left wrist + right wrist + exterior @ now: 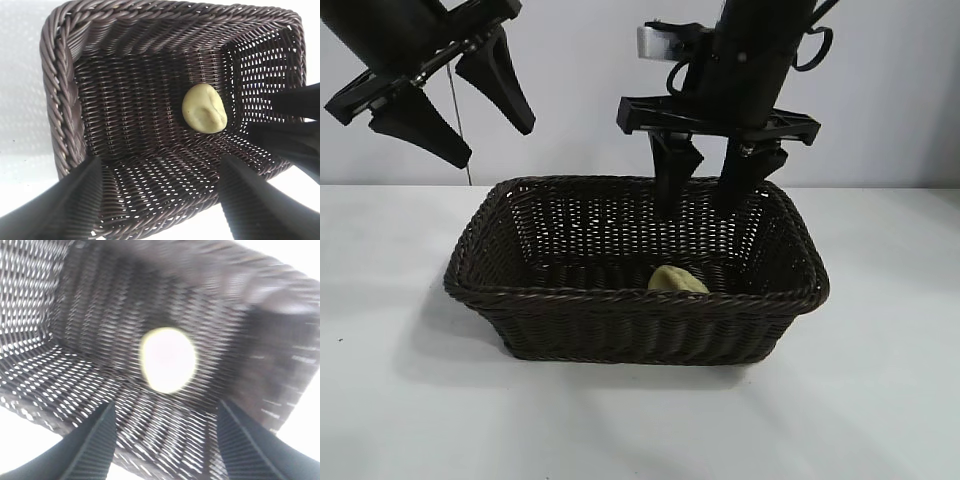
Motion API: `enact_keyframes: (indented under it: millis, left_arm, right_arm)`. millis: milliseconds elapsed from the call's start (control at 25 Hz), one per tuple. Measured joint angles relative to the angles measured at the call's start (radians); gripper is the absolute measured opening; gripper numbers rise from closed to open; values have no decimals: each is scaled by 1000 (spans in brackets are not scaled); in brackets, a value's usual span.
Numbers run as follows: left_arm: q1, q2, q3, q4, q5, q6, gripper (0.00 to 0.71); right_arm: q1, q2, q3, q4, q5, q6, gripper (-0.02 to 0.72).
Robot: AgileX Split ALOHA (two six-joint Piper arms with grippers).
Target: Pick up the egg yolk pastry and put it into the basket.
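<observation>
Basket (620, 325) on table, egg yolk pastry (677, 280) inside; right end effector (710, 195) above, fingers apart, empty

The pale yellow egg yolk pastry (678, 280) lies inside the dark wicker basket (620, 296).

Near rim of the basket (620, 300) is hiding the lower part of the egg yolk pastry (677, 280); below the right gripper (710, 190), the right wrist view is blurring it.
</observation>
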Motion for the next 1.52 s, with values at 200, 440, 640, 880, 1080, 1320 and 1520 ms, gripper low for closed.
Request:
enact_keyframes:
  millis: [200, 440, 640, 880, 1080, 1320, 1520]
  left_arm:
    - [0, 0, 0, 0, 1, 1, 485]
    - [0, 0, 0, 3, 1, 1, 485]
    - [0, 0, 0, 3, 1, 1, 485]
    - [0, 0, 0, 3, 1, 1, 485]
    - [0, 0, 0, 3, 1, 1, 485]
    - [0, 0, 0, 3, 1, 1, 485]
    - [0, 0, 0, 3, 1, 1, 485]
  right_arm:
    - [-60, -39, -49, 11, 60, -31, 435]
    - [-173, -85, -55, 42, 118, -94, 435]
    - [-254, -102, -55, 94, 127, -112, 435]
    - [-266, -122, -55, 121, 128, -117, 435]
    - [-266, -122, -55, 127, 128, -117, 435]
    - [-266, -122, -55, 127, 131, -117, 435]
    - [-266, -122, -55, 127, 131, -117, 435]
